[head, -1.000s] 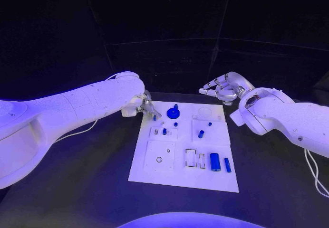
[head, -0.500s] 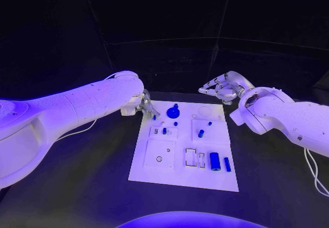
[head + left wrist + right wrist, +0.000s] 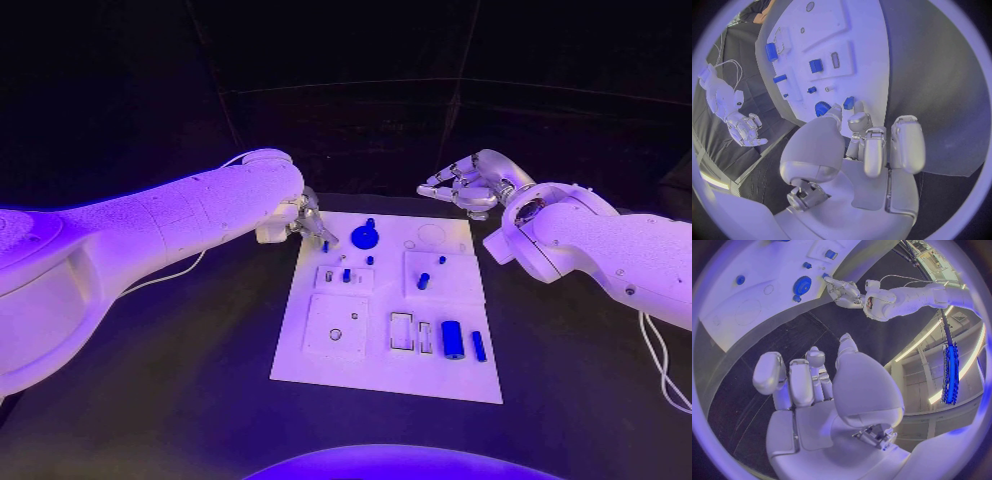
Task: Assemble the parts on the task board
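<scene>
The white task board (image 3: 335,375) lies in the middle of the black table. My left hand (image 3: 300,221) hovers at the board's far left corner, and its thumb and a finger hold nothing, just beside a small blue peg (image 3: 849,103) (image 3: 326,246) standing near the board's left edge. A blue round knob (image 3: 365,238) (image 3: 821,108) stands right beside it. My right hand (image 3: 469,187) (image 3: 811,380) floats beyond the far right corner, off the board, fingers apart and holding nothing.
Other blue parts on the board: two small pegs (image 3: 369,261) (image 3: 346,275), a peg (image 3: 423,282) right of middle, a thick cylinder (image 3: 453,340) and a thin bar (image 3: 477,346) near the front right, beside two rectangular slots (image 3: 402,331). Black table surrounds the board.
The left arm has not moved. Both hands and the parts on the board stay where they were.
</scene>
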Robot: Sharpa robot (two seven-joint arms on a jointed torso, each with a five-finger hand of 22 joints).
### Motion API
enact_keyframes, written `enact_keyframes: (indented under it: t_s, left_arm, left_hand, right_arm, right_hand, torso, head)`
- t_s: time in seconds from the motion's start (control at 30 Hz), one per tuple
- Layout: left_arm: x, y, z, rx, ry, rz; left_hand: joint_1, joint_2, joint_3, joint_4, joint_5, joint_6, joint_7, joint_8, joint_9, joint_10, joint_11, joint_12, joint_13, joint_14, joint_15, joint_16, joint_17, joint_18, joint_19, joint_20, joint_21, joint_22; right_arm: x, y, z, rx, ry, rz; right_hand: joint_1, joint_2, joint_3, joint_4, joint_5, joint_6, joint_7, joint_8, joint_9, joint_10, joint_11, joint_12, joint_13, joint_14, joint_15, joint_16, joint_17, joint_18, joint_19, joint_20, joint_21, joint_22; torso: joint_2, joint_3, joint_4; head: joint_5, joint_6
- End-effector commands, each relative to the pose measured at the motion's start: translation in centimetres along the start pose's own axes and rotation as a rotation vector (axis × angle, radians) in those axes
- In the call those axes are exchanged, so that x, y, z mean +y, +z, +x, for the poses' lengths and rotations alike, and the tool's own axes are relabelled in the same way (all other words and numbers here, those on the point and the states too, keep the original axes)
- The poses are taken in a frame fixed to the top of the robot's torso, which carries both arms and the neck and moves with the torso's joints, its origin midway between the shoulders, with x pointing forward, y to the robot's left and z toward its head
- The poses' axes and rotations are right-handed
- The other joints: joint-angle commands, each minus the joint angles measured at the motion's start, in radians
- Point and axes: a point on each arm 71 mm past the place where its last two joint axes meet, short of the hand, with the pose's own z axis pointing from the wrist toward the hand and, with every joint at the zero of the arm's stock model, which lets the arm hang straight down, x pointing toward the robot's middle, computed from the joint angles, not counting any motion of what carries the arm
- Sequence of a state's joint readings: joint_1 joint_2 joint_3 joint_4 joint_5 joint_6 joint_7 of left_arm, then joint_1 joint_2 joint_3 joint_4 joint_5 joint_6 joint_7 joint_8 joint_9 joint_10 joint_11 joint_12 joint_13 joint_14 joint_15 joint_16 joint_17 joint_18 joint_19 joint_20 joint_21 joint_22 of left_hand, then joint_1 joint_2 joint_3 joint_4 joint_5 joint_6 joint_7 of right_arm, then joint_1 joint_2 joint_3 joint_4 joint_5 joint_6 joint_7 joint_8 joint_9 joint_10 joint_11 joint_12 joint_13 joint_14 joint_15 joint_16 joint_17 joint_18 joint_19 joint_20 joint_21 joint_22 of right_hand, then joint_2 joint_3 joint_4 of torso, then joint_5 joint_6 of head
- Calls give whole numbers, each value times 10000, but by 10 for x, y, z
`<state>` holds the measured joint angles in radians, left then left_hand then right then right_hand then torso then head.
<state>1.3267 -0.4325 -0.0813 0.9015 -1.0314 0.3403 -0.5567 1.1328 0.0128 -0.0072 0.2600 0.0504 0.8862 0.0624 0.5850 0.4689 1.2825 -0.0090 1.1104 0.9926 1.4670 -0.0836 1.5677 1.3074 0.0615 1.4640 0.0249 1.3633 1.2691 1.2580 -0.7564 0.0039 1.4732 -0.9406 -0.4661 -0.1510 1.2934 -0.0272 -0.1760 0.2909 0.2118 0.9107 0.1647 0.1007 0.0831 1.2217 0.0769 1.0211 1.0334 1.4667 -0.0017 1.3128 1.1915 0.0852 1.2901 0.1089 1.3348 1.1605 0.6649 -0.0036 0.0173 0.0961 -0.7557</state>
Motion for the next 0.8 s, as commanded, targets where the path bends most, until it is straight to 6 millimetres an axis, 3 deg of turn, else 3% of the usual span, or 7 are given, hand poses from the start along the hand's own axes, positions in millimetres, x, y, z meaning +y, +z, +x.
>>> enact_keyframes:
  t_s: [0.03,0.13,0.23,0.33,0.8]
  left_arm:
    - [-2,0,-1,-67,51,107]
    - [-2,0,-1,-63,56,97]
    - [-3,0,-1,-42,75,107]
    - [-5,0,0,15,121,125]
    - [-5,1,1,78,153,-12]
  left_hand:
    - [253,141,76,-147,-18,81,33,-74,-24,-49,-1,31,-3,1038,91,31,2634,6,129,65,70,23]
    - [764,445,383,-443,-12,86,15,-95,-60,-54,-23,36,-7,1038,77,31,2634,5,131,59,76,40]
    - [1135,561,611,-706,-12,76,-4,-121,-91,-62,-43,36,-10,1038,61,31,2634,3,135,47,83,58]
    - [1319,569,737,-874,-15,82,-6,-144,-122,-67,-45,34,-13,1038,55,31,2634,0,137,38,90,74]
    - [1390,548,809,-976,-16,128,-14,-156,-154,-40,-52,65,17,1038,53,31,2634,-15,160,34,138,150]
  right_arm:
    - [2,0,0,45,5,-108]
    - [2,0,0,47,5,-103]
    - [2,1,0,48,6,-93]
    - [2,1,0,54,7,-84]
    - [3,1,1,66,7,-87]
  right_hand:
    - [-16,80,-48,-17,23,-56,-17,50,16,-45,-7,-13,-10,254,4,-43,-12,82,-52,7,-55,-13]
    - [-9,95,-54,-22,41,-60,-17,55,17,-38,-8,3,-2,255,4,-47,-12,82,-51,7,-58,-14]
    - [23,132,-50,-33,62,-63,-18,61,18,-40,-9,7,-8,257,3,-48,-7,84,-53,6,-66,-23]
    - [37,148,-48,-38,72,-65,-19,64,18,-35,-10,17,-1,257,3,-53,-11,83,-49,6,-65,-19]
    - [48,159,-47,-41,80,-67,-19,65,18,-46,-10,3,-19,256,2,-61,-21,85,-54,6,-71,-29]
  torso:
    - [2,-4,-1]
    - [8,-8,-7]
    - [7,-7,-6]
    - [2,-4,-1]
    - [4,-2,-8]
  head:
    - [12,-7]
    - [13,-13]
    - [13,-25]
    - [15,-38]
    - [39,-70]
